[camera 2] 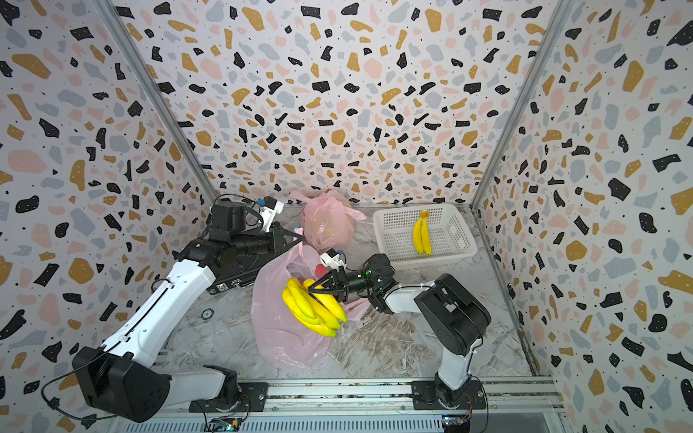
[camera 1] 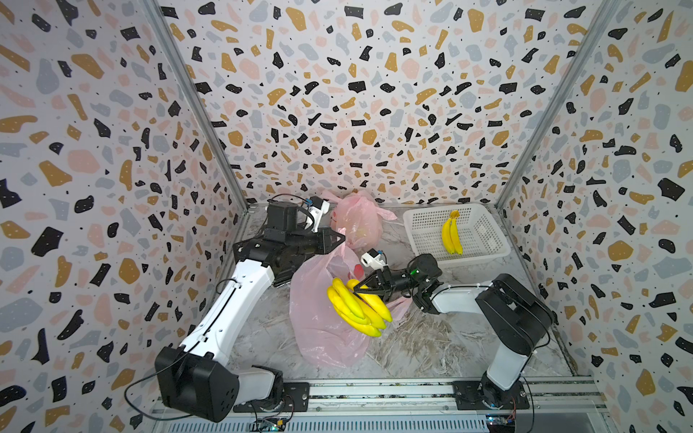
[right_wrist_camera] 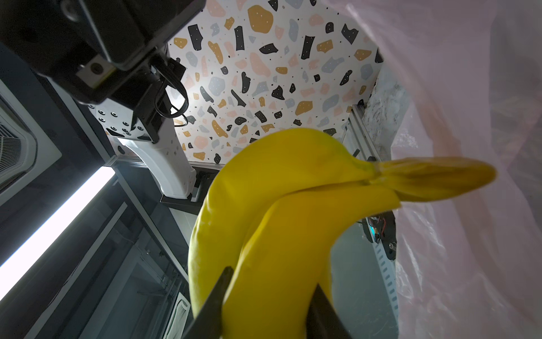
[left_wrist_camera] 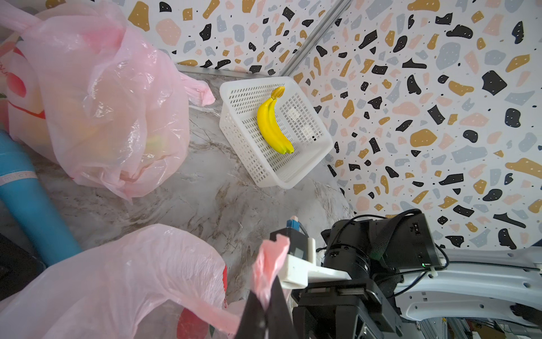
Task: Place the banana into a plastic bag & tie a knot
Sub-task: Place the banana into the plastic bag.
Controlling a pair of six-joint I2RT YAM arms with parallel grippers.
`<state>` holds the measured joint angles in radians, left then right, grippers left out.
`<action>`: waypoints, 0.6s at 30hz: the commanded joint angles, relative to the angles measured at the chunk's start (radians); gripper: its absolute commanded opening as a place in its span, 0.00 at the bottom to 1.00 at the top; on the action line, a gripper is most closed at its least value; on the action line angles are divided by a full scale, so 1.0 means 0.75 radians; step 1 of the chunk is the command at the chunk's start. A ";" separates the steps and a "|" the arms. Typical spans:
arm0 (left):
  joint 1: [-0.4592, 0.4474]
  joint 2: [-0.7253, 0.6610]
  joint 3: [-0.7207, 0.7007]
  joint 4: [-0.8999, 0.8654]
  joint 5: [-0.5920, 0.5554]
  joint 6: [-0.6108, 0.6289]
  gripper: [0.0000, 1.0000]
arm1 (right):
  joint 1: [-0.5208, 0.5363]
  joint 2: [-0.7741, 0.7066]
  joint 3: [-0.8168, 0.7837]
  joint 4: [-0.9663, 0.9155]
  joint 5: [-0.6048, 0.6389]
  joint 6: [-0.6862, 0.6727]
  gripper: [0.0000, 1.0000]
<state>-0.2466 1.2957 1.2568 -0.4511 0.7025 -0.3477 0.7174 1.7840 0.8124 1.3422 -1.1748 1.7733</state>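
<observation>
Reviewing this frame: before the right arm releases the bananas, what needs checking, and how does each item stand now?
1. Grip: right gripper shut on banana bunch: ok.
2. Hold: left gripper pinching bag handle, raised: ok.
3. Bunch over the open bag: ok.
4. Bunch under the bag's film: not ok, it shows uncovered in both top views.
5. Mouth wide enough for the bunch: cannot tell.
6. Filled bag and basket apart from the bunch: ok.
</observation>
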 commanded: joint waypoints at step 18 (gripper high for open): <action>0.008 -0.139 -0.027 -0.052 0.060 0.024 0.00 | -0.098 -0.028 0.207 -0.567 0.044 -0.358 0.00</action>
<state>-0.2462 1.2118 1.2350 -0.4908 0.7231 -0.3481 0.6453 1.8107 0.9268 0.9916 -1.1416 1.5772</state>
